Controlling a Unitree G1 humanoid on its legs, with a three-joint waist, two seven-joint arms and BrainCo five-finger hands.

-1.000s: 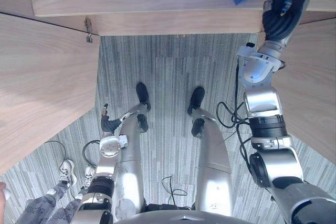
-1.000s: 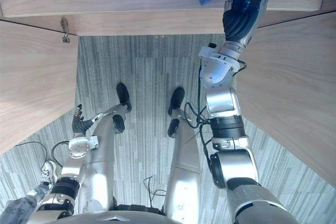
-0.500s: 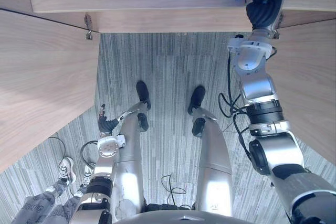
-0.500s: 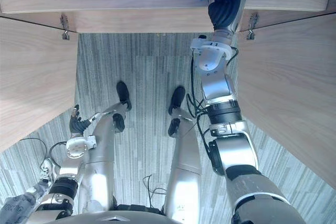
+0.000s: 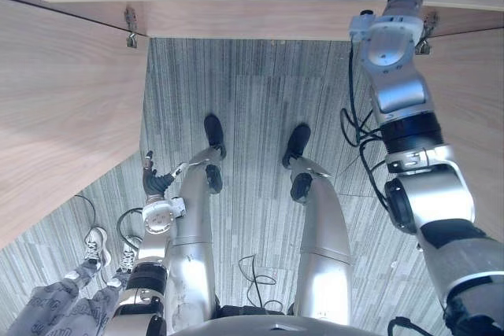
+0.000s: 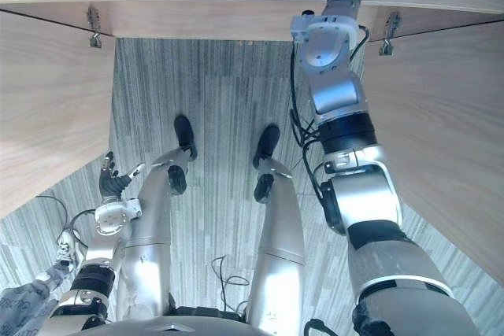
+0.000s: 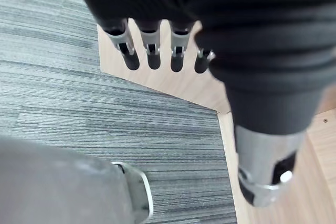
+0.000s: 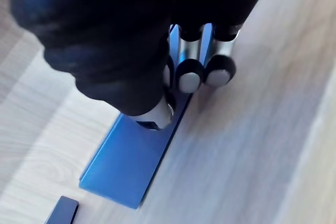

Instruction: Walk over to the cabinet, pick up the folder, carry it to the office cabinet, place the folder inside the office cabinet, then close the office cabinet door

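on cabinet [image 8: 262, 129], right wrist view | right hand [image 8: 105, 40] curled over blue folder [image 8: 126, 166] edge | left eye view: left hand [image 5: 151, 182] slack

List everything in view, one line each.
folder: 1, blue, lying on the cabinet's shelf
shelf: 1, light wood
small dark block: 1, on the shelf, near the folder's corner
cabinet doors: 2, light wood, open to either side
hinges: 2, metal, where each door meets the cabinet
carpet: grey striped, between the doors
person: 1, grey trousers, white shoes, lower left on the carpet
left hand: fingers relaxed, low by the left door
right hand: inside the cabinet, thumb and fingers pinching the folder's edge
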